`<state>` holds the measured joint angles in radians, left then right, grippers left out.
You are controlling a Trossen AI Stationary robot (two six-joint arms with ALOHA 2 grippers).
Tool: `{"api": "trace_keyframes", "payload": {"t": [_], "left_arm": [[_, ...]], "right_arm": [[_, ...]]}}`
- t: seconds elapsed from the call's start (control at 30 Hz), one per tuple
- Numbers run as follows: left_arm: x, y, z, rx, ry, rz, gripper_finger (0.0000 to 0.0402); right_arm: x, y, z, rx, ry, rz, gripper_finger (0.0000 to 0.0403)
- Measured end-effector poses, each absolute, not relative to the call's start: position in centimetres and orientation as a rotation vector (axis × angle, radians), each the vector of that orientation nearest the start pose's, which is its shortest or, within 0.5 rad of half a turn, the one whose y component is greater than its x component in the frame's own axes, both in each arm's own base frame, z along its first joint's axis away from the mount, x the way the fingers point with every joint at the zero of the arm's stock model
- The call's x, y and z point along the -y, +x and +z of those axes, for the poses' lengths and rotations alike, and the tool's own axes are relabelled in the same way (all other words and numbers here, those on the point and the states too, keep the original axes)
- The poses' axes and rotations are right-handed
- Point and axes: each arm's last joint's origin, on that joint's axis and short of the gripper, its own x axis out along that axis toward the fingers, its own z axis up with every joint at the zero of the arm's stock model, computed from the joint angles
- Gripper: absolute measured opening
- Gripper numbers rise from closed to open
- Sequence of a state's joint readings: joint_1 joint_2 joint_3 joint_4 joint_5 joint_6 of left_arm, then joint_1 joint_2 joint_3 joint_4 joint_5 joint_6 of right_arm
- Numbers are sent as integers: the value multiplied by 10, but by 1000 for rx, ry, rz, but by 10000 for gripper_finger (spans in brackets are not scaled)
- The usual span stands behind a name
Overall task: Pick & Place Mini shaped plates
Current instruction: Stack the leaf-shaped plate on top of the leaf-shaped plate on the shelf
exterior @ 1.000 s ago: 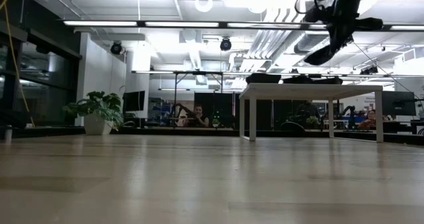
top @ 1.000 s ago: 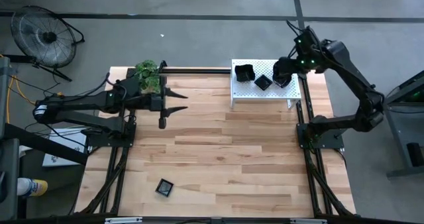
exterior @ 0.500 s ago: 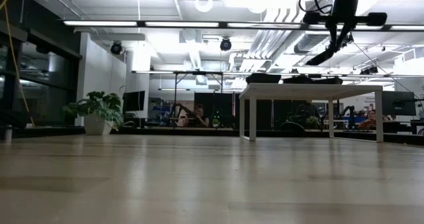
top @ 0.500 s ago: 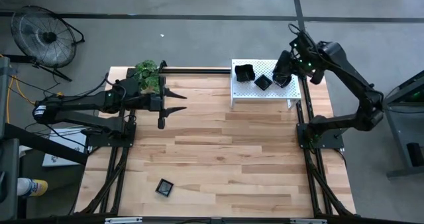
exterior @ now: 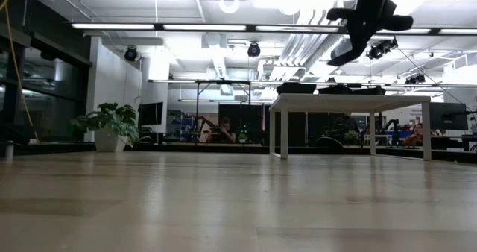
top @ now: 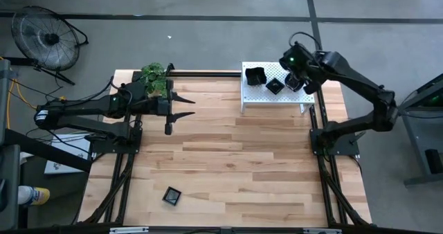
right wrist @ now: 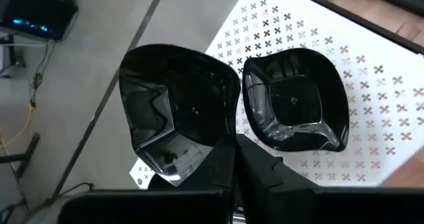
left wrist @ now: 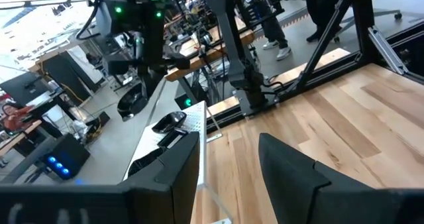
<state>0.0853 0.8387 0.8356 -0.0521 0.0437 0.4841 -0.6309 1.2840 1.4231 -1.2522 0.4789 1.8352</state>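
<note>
**Hovering over the rack with a plate in the pinch**

Gripping a glossy black wavy-edged mini plate (right wrist: 179, 111) by its rim, the right gripper (right wrist: 233, 159) has its two dark fingers pressed together on the edge nearest the wrist, so the dish hangs forward of the fingertips. It is held above the far right corner of the white perforated metal rack (top: 259, 95), which stands at the far right corner of the light wooden tabletop (top: 228, 158). Just beside the held plate, a second black rounded-square plate (right wrist: 295, 108) lies flat on the rack's surface. From overhead more black plates (top: 255, 75) sit along the rack's far edge, and a lone small black square plate (top: 171, 195) rests near the tabletop's near left corner, well apart from the rack.

Judging by this, the coming move turns on setting the held dish down on the rack.

The left gripper (top: 181, 106) waits with fingers spread over the far left of the tabletop, beside a small green potted plant (top: 155, 78).
</note>
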Motion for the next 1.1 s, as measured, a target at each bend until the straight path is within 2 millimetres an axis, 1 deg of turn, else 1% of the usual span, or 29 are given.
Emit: {"api": "trace_keyframes", "payload": {"t": [0.1, 0.23, 0.3, 0.4, 0.47, 0.57, 0.73, 0.83, 0.93, 1.0, 1.1], "left_arm": [[-15, 185, 354, -63, 452, 28, 152], [-14, 185, 354, -63, 419, 28, 152], [-14, 185, 354, -62, 398, 27, 152], [-14, 185, 354, -61, 364, 21, 152], [-14, 185, 354, -61, 346, 14, 152], [-14, 185, 353, -61, 318, 13, 152], [-14, 185, 354, -61, 304, 14, 152], [-14, 185, 354, -61, 304, 14, 152], [-14, 185, 354, -62, 298, 24, 152], [-15, 185, 354, -65, 283, 48, 152], [-16, 187, 354, -56, 277, 68, 152]], "right_arm": [[143, 175, 360, 105, 1528, -1755, 0], [146, 181, 337, 159, 1593, -1741, 0], [149, 184, 325, 210, 1617, -1707, 0], [154, 190, 313, 318, 1621, -1637, 0], [157, 193, 312, 399, 1592, -1582, 0], [161, 195, 318, 502, 1528, -1538, 0], [166, 194, 321, 574, 1488, -1536, 0], [166, 191, 319, 533, 1458, -1568, 0], [160, 184, 317, 391, 1393, -1620, 0], [151, 179, 321, 322, 1342, -1622, 0], [137, 173, 333, 219, 1190, -1563, 0]]}}
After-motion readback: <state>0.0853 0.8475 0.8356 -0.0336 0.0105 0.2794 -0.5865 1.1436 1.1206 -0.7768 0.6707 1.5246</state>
